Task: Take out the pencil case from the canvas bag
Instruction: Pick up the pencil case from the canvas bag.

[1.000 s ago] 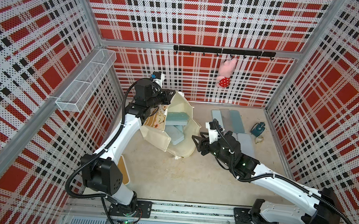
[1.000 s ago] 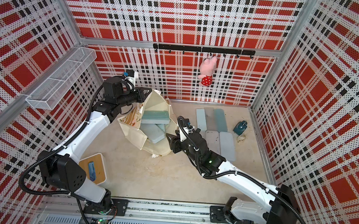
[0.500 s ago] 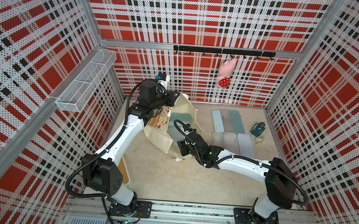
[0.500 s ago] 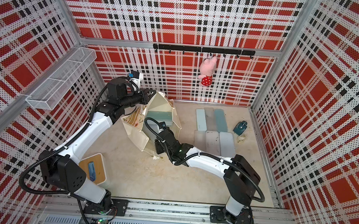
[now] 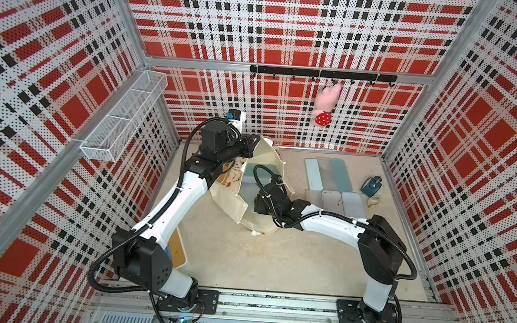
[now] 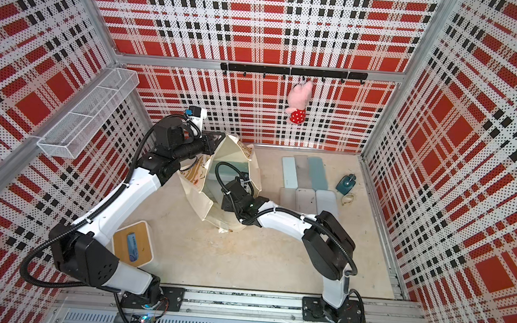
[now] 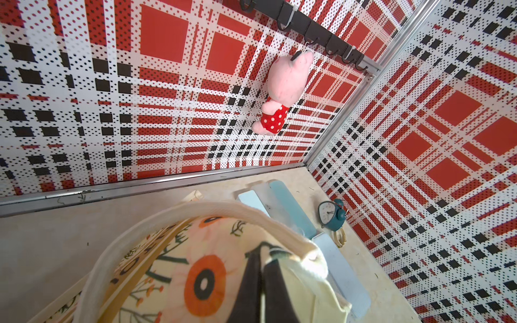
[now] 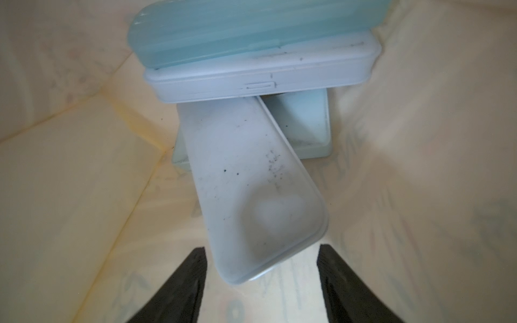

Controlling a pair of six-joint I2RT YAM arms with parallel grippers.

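Observation:
The cream canvas bag [image 5: 231, 204] [image 6: 203, 203] lies tipped on the table with its mouth open to the right. My left gripper [image 5: 254, 141] [image 7: 261, 260] is shut on its rim beside the white padded handle [image 7: 195, 212], holding the mouth up. My right gripper [image 8: 261, 251] is inside the bag and open; in both top views only its wrist [image 5: 267, 197] shows. The near end of a whitish pencil case [image 8: 251, 190] lies between the fingers [image 8: 193, 268], clear of both. Behind it are a white case [image 8: 260, 75], a clear blue one [image 8: 251, 28] on top and a pale one [image 8: 307, 125] underneath.
Several flat pencil cases [image 5: 328, 177] lie in rows at the back right, with a teal alarm clock [image 5: 372, 185] and a small ring [image 5: 373, 202] beside them. A pink plush toy [image 5: 324, 106] hangs on the rear hook rail. A wire basket [image 5: 125, 117] is on the left wall. A wooden stand [image 6: 132, 244] sits front left.
My right arm swung left from beside the bag and pushed into its mouth, and its jaws spread wider. My left gripper kept its hold and shifted the rim a little.

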